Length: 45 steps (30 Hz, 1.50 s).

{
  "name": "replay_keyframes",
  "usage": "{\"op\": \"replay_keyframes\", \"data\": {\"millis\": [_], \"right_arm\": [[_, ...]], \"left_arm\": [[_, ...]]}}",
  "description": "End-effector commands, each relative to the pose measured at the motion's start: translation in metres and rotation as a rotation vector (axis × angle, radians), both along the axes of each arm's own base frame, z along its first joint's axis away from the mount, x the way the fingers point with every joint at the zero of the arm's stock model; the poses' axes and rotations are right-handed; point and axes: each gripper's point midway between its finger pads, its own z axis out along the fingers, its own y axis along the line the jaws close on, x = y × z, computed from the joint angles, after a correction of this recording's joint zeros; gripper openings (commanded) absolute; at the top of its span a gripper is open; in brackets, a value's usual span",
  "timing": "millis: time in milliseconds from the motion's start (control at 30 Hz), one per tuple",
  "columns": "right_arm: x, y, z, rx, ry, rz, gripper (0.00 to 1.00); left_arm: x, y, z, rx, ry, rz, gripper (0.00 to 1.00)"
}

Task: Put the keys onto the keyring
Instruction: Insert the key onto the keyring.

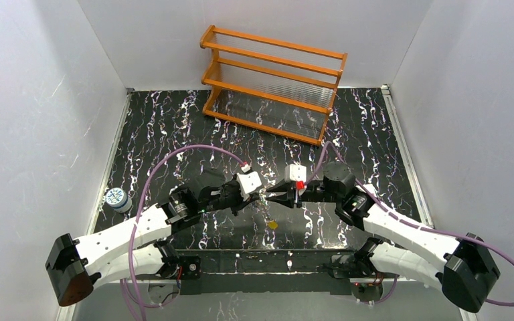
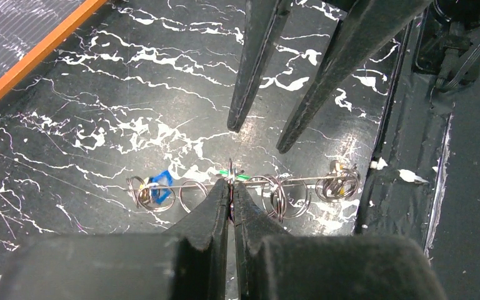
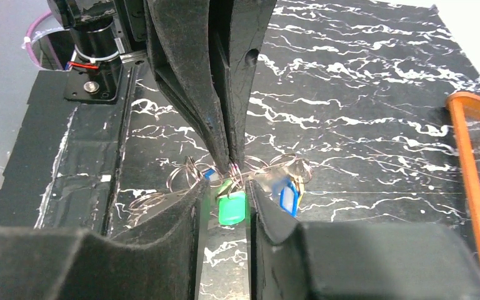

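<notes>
Keyring (image 2: 275, 187) clamped by the left hand (image 2: 231, 187), green key (image 3: 231, 209) in front of the narrowly parted right hand (image 3: 225, 190).

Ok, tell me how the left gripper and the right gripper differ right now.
The left gripper is shut, pinching the keyring; the right gripper is open and clamps nothing. The green key hangs in front of the right gripper's fingers, just below the left gripper's tips. Both meet tip to tip at the same spot.
</notes>
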Motion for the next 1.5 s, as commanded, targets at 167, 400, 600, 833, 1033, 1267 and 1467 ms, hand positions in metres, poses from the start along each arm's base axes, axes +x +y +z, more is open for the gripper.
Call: {"op": "replay_keyframes", "data": {"millis": [167, 400, 600, 833, 1033, 1267, 1467], "right_arm": [[-0.006, 0.015, 0.026, 0.097, 0.008, 0.075, 0.34], [-0.006, 0.02, 0.015, 0.079, 0.03, 0.101, 0.34], [-0.004, 0.022, 0.006, 0.058, 0.035, 0.103, 0.3], [0.001, 0.024, -0.004, 0.022, 0.028, 0.099, 0.22], [0.005, 0.024, -0.008, 0.003, 0.021, 0.087, 0.29], [0.004, 0.026, -0.008, -0.001, 0.014, 0.102, 0.01], [0.001, 0.025, -0.008, -0.004, 0.007, 0.115, 0.01]], "left_arm": [[0.001, -0.004, 0.019, -0.019, -0.045, -0.012, 0.0], [-0.002, -0.007, 0.019, -0.024, -0.037, -0.027, 0.0], [-0.005, -0.011, 0.021, -0.038, -0.04, -0.048, 0.0], [-0.011, -0.015, 0.023, -0.05, -0.043, -0.081, 0.0], [-0.013, -0.016, 0.025, -0.054, -0.053, -0.096, 0.0], [-0.014, -0.017, 0.024, -0.051, -0.056, -0.101, 0.0], [-0.013, -0.014, 0.024, -0.051, -0.063, -0.085, 0.0]]}}
